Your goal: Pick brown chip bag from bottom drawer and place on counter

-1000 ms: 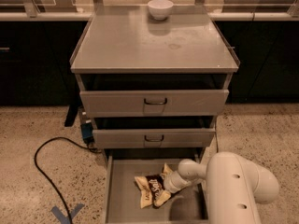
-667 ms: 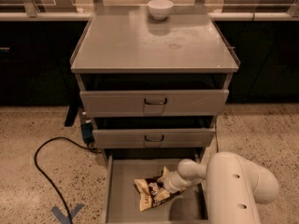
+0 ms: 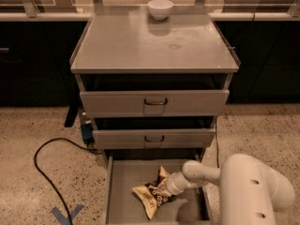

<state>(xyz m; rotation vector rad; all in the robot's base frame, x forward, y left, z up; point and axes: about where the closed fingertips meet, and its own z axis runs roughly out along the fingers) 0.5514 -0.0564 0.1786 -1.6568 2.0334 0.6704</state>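
Since brown chip bag (image 3: 149,200) looks light & crinkly, I'd pinch its upper fold; my gripper (image 3: 165,190) is against it in bottom drawer (image 3: 123,184), grip state can't tell.

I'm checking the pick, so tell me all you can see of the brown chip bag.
The brown chip bag is a crinkled foil packet, tan-yellow with a dark brown middle and pale lettering. It lies crumpled on the floor of the open bottom drawer, near its middle. The gripper, at the tip of the white arm on the right, meets its right side; the grip itself is hidden.
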